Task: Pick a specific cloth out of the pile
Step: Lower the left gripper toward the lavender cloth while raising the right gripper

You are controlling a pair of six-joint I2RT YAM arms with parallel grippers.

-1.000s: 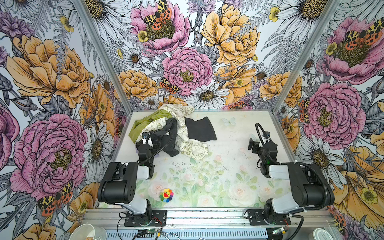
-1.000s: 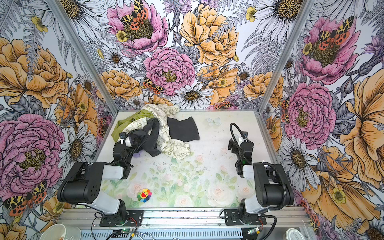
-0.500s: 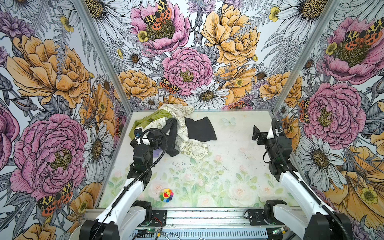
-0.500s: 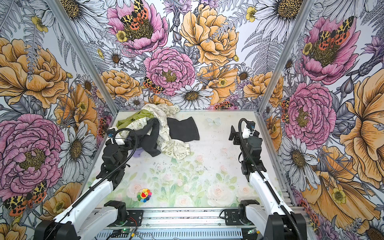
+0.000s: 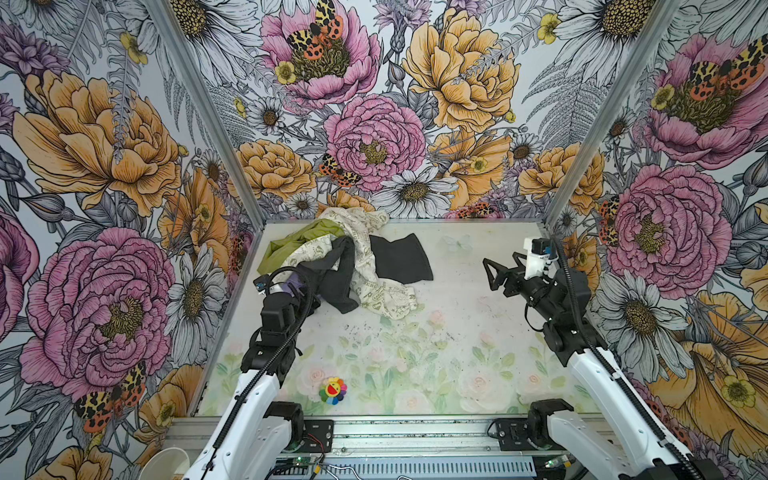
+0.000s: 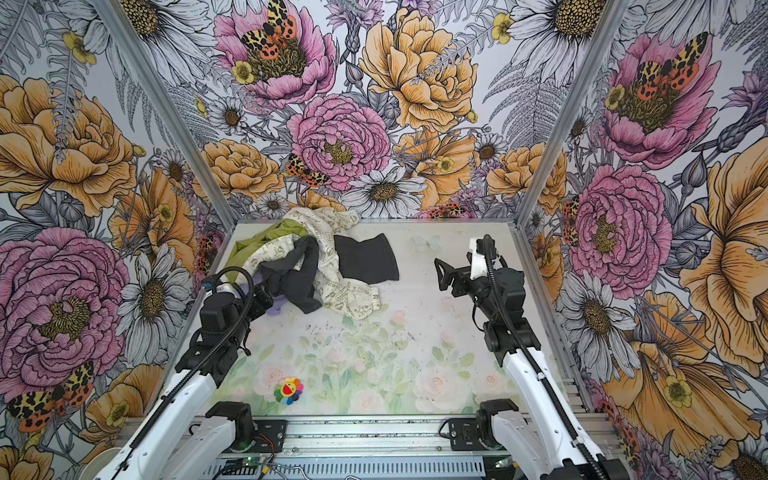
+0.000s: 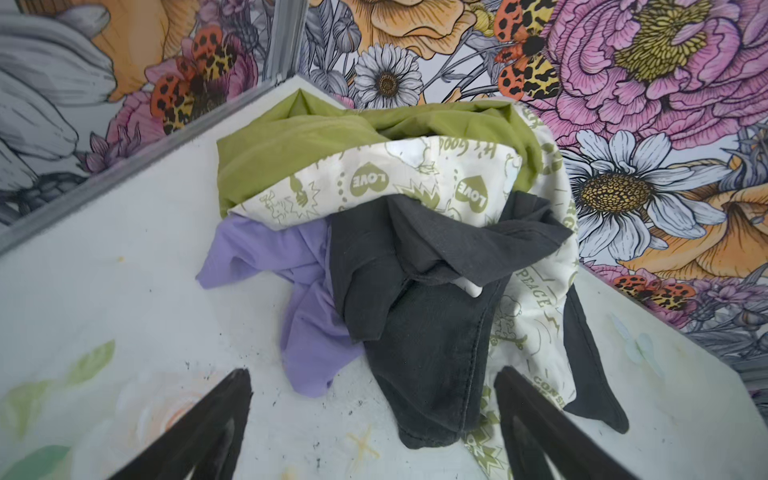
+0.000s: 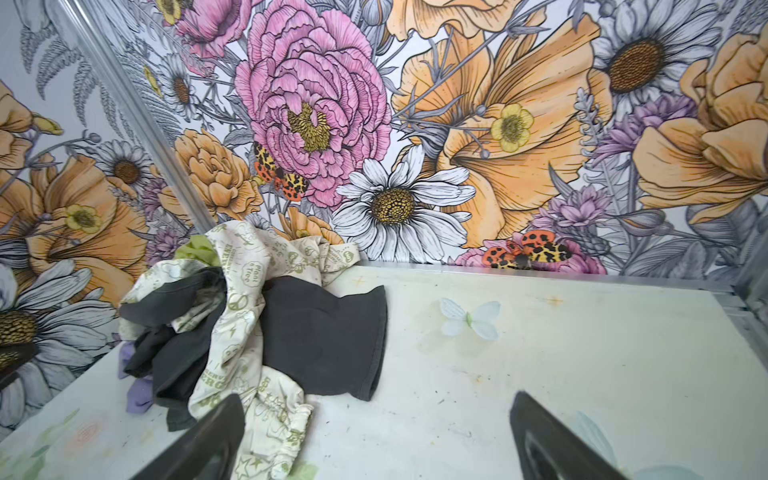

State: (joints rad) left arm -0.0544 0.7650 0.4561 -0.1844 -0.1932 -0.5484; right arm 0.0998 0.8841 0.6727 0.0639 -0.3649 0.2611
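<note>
Left end effector (image 7: 372, 374) is spread wide and empty, poised just short of the pile (image 5: 332, 266) at the surface's far-left corner. Our lavender cloth (image 7: 307, 316) pokes out beneath the dark grey cloth (image 7: 432, 332). We'd pinch its free tail and drag it sideways, low. Right end effector (image 8: 376, 399) is released, well apart. The cream cloth (image 7: 415, 166) reads "LOVE" and "PEACE"; the rest, possibly slogans, blurs.

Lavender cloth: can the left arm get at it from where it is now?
Probably yes. The left gripper hangs open close in front of the lavender cloth, whose near flap lies bare on the table. The dark grey cloth overlaps only one edge.
</note>
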